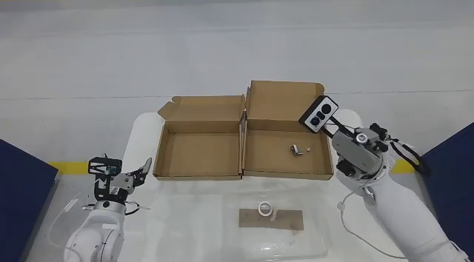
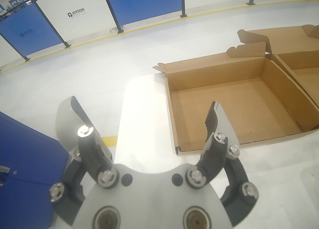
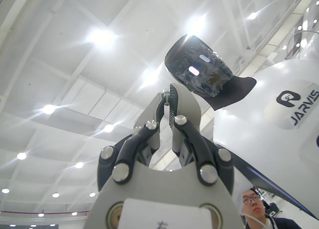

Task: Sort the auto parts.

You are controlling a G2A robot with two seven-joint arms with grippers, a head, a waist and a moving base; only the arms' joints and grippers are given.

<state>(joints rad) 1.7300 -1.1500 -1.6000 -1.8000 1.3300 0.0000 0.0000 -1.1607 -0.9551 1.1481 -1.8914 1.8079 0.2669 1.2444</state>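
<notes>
Jaws of the left gripper [image 2: 144, 106] are spread wide with nothing between them. It hovers at the edge of the white table [image 2: 134, 90], just off the near left corner of the empty box [image 2: 234, 105]. Jaws of the right gripper [image 3: 167, 98] are pinched onto a small threaded metal part [image 3: 166, 95], gripped at the very tips and pointed upward, away from the table. That arm is well apart from the empty box, on the far side of the second box [image 1: 270, 157].

The second box is cardboard too, open-topped, and its wall touches the empty box's right wall. Small metal parts [image 1: 298, 149] lie together on its floor, toward the side away from the empty box. A white ring [image 1: 264, 208] rests on a flat brown cardboard strip [image 1: 287, 220] on the table. Both lie nearer the robot than the empty box, off its near right corner and clear of its wall.
</notes>
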